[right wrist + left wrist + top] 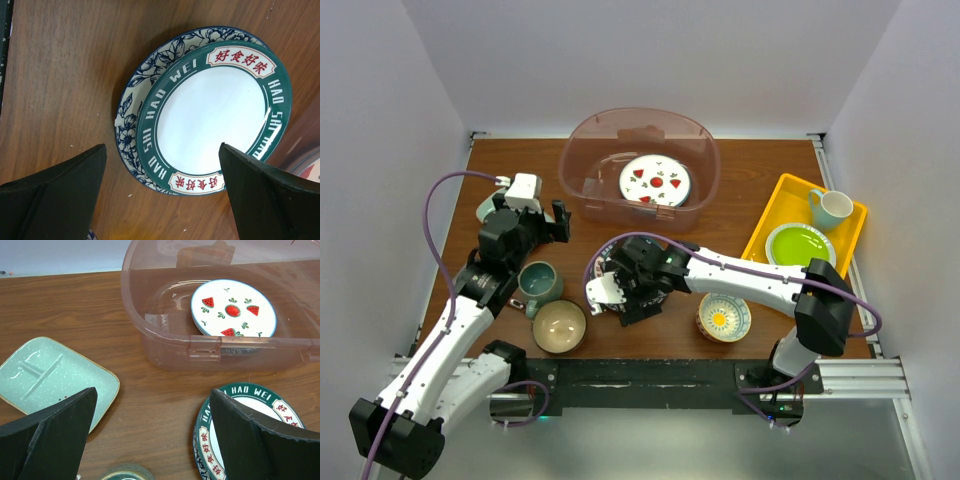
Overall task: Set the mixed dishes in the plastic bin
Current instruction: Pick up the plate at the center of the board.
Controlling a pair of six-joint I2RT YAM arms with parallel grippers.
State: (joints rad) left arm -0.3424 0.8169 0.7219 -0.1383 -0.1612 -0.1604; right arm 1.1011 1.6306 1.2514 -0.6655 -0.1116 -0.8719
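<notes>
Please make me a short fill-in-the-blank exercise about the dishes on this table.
1. The fruit-marked plate lies ____ the plastic bin.
2. The green-rimmed plate rests on a floral plate patterned in ____.
3. The lime-green plate sits on a ____ tray.
Missing words: inside; blue; yellow.

Overhead cam, wrist cams close, share plate (215, 117)

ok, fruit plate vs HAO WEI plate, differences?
The fruit plate lies inside the plastic bin; the HAO WEI plate sits outside, on a blue floral plate. The fruit plate has red marks across its face; the HAO WEI plate a lettered green rim, plain centre. Both round, white.
</notes>
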